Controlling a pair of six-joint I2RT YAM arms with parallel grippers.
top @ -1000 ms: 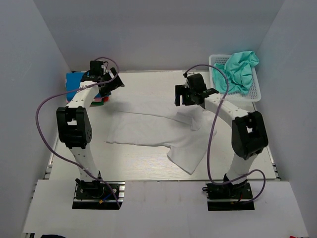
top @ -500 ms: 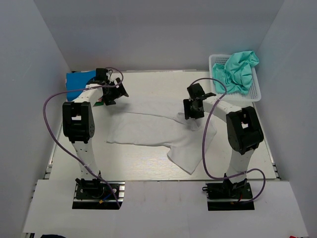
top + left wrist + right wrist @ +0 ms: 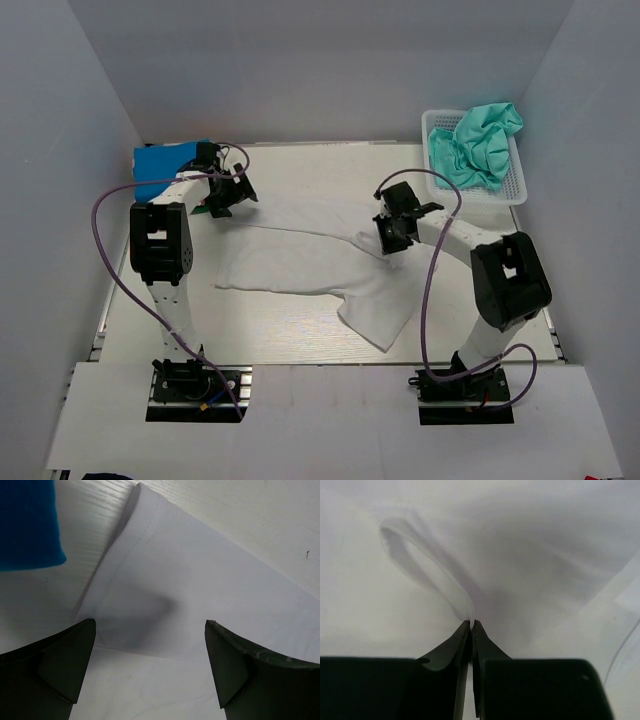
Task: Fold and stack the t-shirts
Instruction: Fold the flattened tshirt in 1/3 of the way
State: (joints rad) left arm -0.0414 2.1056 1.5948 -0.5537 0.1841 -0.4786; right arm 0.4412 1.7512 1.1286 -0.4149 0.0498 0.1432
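White wood grain is seen across the desk [image 3: 300,335], and over its middle the white t-shirt [image 3: 300,262] is spread partly folded and rumpled, with one part trailing toward the near edge. It is flanked by the left arm [image 3: 160,250] and the right arm [image 3: 505,275], both bent low over the cloth.

At the far right corner a white mesh basket [image 3: 516,192] is set, and the teal-green t-shirt [image 3: 480,140] is heaped in it, crumpled and spilling over the rim. At the far left corner the blue t-shirt [image 3: 160,163] is laid folded, just beside the white garment's far left edge but not shown touching it.

In the left wrist view, the left fingers [image 3: 55,665] are held wide apart and empty, just above a hemmed edge of the white t-shirt [image 3: 200,580], with a corner of the blue t-shirt [image 3: 25,525] at the upper left.

In the right wrist view, the right fingers [image 3: 445,655] are pressed almost together on a raised fold of the white t-shirt [image 3: 520,540], and a small loop of cloth is pinched up from their tips.
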